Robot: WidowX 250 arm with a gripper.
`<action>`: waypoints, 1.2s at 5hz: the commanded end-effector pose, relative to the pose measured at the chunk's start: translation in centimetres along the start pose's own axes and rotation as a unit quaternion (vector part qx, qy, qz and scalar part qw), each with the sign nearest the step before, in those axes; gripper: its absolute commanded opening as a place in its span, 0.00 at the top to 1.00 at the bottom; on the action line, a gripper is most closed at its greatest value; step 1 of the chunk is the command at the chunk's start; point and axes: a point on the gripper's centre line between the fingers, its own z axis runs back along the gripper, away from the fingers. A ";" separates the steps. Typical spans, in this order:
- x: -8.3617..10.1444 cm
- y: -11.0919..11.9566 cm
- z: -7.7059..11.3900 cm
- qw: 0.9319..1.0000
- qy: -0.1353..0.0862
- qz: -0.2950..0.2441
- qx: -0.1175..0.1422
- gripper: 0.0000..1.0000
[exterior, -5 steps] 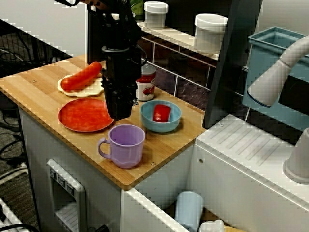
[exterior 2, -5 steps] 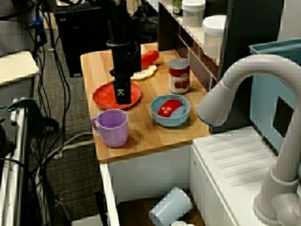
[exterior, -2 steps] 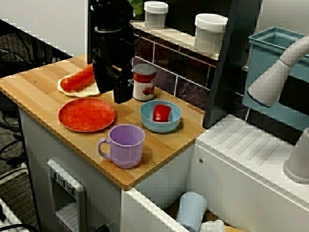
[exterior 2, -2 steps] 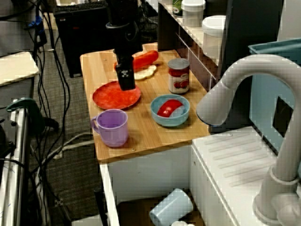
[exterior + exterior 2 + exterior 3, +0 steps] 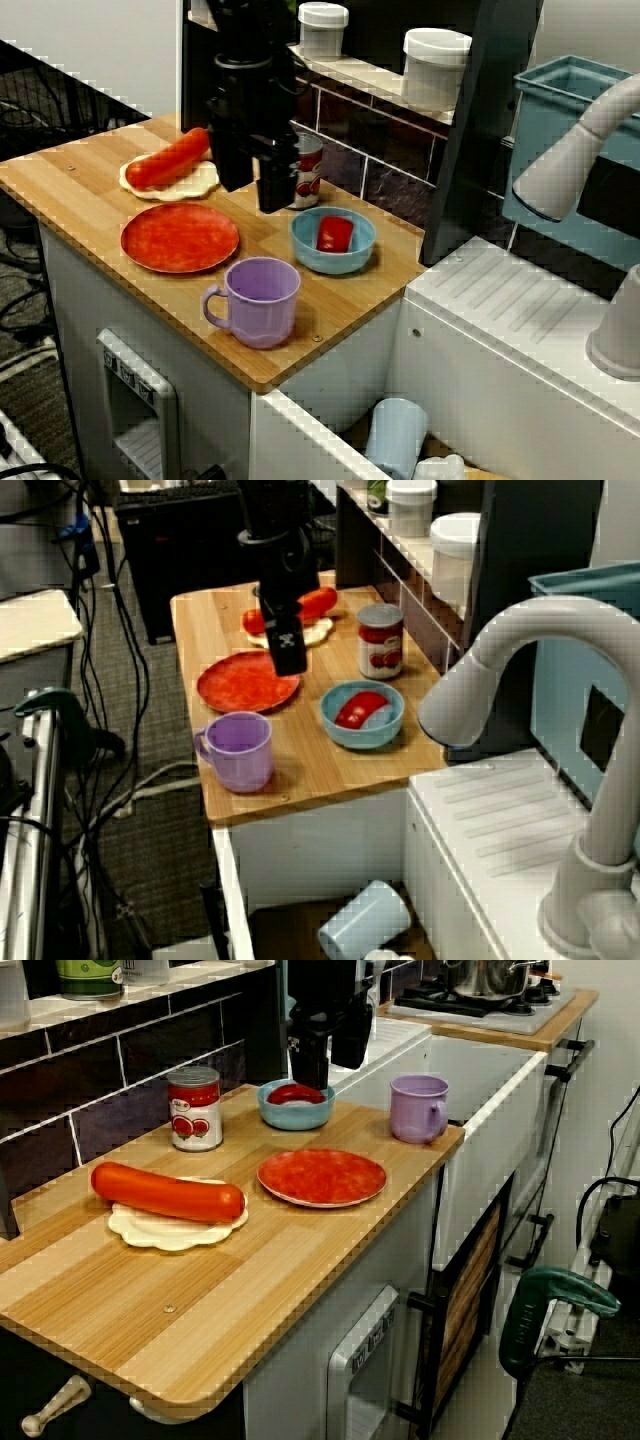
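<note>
My black gripper (image 5: 252,198) hangs open and empty above the wooden counter (image 5: 90,190), just off the far right rim of the red plate (image 5: 180,237). From the counter's end, the gripper (image 5: 330,1075) shows a clear gap between its fingers, above the blue bowl (image 5: 295,1115). That bowl (image 5: 330,262) holds a red piece (image 5: 335,234). The tomato can (image 5: 312,172) stands right behind the gripper, partly hidden. A long red sausage (image 5: 168,158) lies on a white plate (image 5: 190,185) at the left. In the view from above, the gripper (image 5: 289,665) is over the red plate's (image 5: 248,681) edge.
A purple mug (image 5: 260,300) stands near the counter's front edge. White jars (image 5: 435,65) sit on the back shelf. A white sink unit (image 5: 520,310) with a grey faucet (image 5: 520,660) lies to the right. A pale blue cup (image 5: 365,920) lies in the sink below.
The gripper has risen from low over the red plate and shifted right, toward the can and the blue bowl. Nothing on the counter has moved.
</note>
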 end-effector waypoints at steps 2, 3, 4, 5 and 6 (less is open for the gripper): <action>2.2 -2.0 0.4 0.996 -0.053 0.068 0.032 0.00; 3.1 -2.1 -0.1 0.995 -0.048 0.081 0.036 0.00; 3.7 -1.8 -0.5 0.994 -0.045 0.097 0.037 0.00; 4.1 -1.9 -1.1 0.993 -0.047 0.105 0.042 0.00; 4.2 -1.7 -1.5 0.991 -0.048 0.116 0.043 0.00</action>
